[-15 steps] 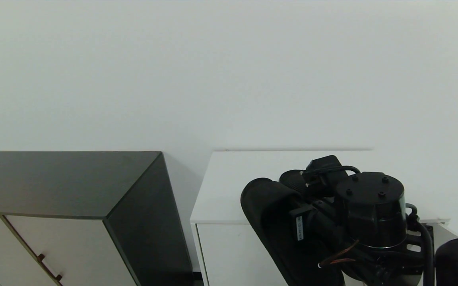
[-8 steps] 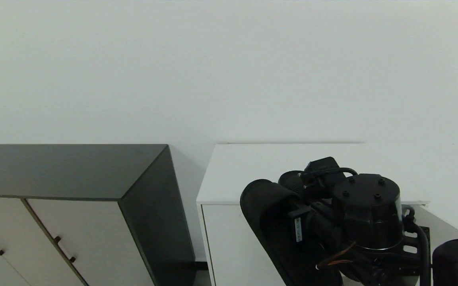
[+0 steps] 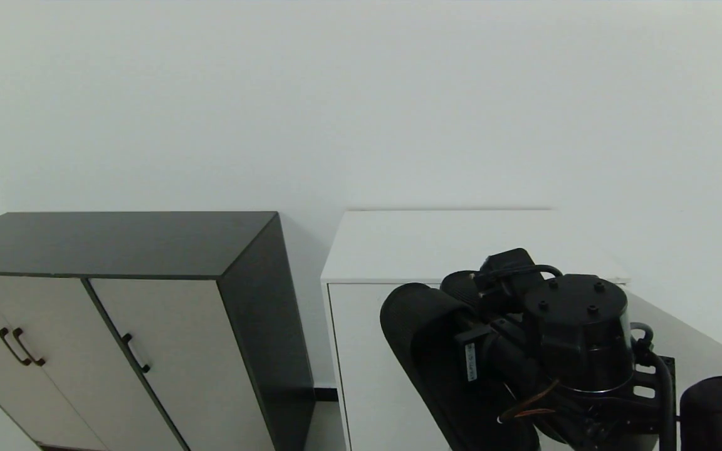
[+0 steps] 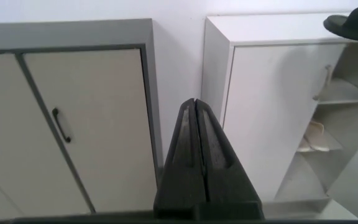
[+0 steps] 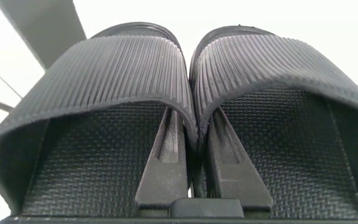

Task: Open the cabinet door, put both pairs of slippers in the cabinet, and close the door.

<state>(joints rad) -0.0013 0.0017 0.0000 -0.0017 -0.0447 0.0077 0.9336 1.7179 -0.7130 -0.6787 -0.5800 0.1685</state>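
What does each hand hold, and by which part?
The right hand holds the black slippers by their touching inner strap edges, one finger inside each. The left hand is shut, empty.

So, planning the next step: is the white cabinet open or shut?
Open: the white cabinet shows shelves and pale slippers inside, left wrist view.

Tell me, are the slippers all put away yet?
Not yet. Done: the white cabinet is open and a pale pair of slippers lies inside it. In hand: the right gripper, jaws shut, holds the black slippers. Left: put them inside too, then shut the cabinet.
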